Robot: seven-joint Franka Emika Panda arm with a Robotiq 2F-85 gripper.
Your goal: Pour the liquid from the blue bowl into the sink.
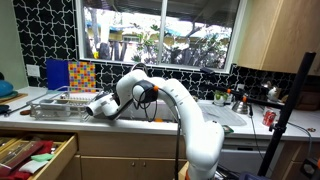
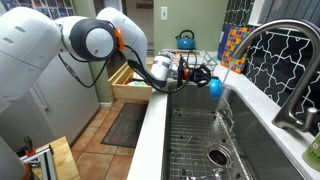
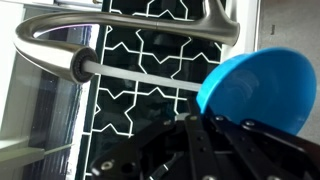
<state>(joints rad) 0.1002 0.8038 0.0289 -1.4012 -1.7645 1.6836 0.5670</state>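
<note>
My gripper (image 2: 203, 76) is shut on the rim of the blue bowl (image 2: 215, 88) and holds it tilted above the far end of the sink (image 2: 240, 135). In the wrist view the blue bowl (image 3: 262, 86) fills the right side just past my black fingers (image 3: 205, 122), with its hollow facing the camera. The curved metal faucet (image 3: 120, 30) arches across the top of that view and stands at the sink's right (image 2: 283, 60). In an exterior view my gripper (image 1: 101, 105) hangs over the counter's sink area; the bowl is hidden there. I can see water running from the faucet into the bowl.
A wire dish rack (image 1: 55, 103) stands on the counter beside blue and multicoloured boards (image 1: 72, 74). A drawer (image 2: 130, 82) stands open below the counter. A blue kettle (image 2: 185, 40) sits at the back. Bottles and a can (image 1: 267, 118) stand on the counter.
</note>
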